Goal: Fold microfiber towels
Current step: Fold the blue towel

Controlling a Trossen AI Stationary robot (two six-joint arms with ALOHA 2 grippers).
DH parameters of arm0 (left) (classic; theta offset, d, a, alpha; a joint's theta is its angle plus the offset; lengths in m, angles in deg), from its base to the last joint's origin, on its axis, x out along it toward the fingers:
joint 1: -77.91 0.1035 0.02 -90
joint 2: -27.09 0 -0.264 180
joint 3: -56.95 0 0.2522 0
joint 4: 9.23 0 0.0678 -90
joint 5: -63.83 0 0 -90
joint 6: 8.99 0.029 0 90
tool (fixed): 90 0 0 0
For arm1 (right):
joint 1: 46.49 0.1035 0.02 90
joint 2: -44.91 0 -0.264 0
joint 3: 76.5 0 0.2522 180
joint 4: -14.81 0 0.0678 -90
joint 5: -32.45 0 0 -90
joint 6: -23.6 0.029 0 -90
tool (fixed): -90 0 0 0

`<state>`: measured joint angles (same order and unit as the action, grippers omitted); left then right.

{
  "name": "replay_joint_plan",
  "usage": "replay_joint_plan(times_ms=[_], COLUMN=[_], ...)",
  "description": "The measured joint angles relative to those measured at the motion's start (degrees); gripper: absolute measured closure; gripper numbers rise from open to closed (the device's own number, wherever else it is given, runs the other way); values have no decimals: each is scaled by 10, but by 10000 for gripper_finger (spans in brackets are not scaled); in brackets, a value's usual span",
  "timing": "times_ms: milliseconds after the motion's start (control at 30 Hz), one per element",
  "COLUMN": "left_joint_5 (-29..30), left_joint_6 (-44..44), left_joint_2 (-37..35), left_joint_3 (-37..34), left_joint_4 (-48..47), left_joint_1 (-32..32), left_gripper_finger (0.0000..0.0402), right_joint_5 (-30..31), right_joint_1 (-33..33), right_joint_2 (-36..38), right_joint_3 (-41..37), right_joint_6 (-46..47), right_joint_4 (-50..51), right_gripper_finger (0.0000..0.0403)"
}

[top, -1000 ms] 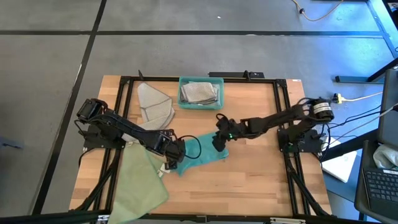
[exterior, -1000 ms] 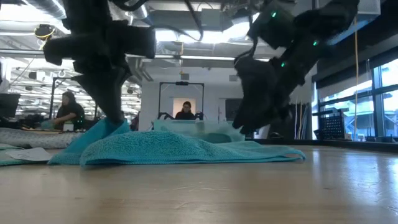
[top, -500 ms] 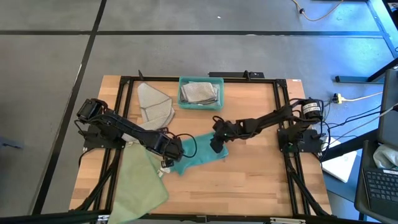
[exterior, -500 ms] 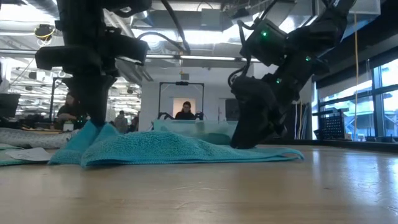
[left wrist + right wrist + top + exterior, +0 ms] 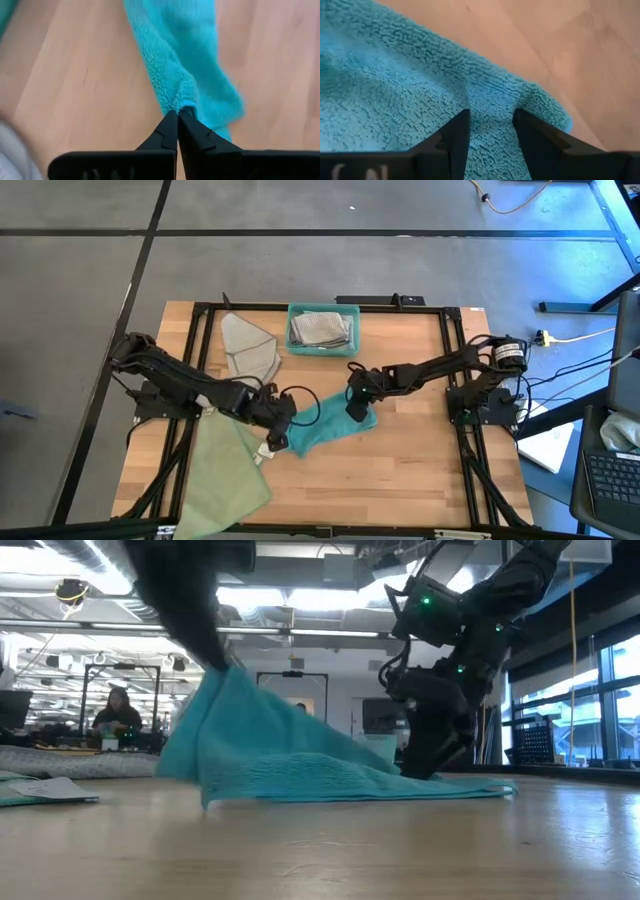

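The wooden table (image 5: pixel 420 470) holds a teal towel (image 5: pixel 325 428). The left gripper (image 5: pixel 178 116) pinches one corner tight and lifts it. The right gripper (image 5: pixel 491 124) presses open fingers down on the other end.

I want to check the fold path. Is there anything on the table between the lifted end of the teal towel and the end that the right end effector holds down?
Nothing visible. The left end effector holds the teal towel raised; the right end effector presses its far end, only cloth and table between.
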<state>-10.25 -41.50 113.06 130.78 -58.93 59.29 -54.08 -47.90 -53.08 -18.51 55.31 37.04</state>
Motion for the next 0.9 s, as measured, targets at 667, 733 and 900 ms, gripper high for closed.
replay_joint_plan(times_ms=[667,733,900], left_joint_5=[-21,-22,-16], left_joint_6=[150,139,120], left_joint_2=[-8,-8,-8], left_joint_3=[0,0,0], left_joint_4=[3,4,4], left_joint_1=[50,51,52], left_gripper_finger=[401,401,401], right_joint_5=[29,29,68], right_joint_1=[138,159,195], right_joint_2=[81,64,37], right_joint_3=[84,84,85], right_joint_6=[150,160,168], right_joint_4=[-5,-38,-70], right_gripper_finger=[241,241,241])
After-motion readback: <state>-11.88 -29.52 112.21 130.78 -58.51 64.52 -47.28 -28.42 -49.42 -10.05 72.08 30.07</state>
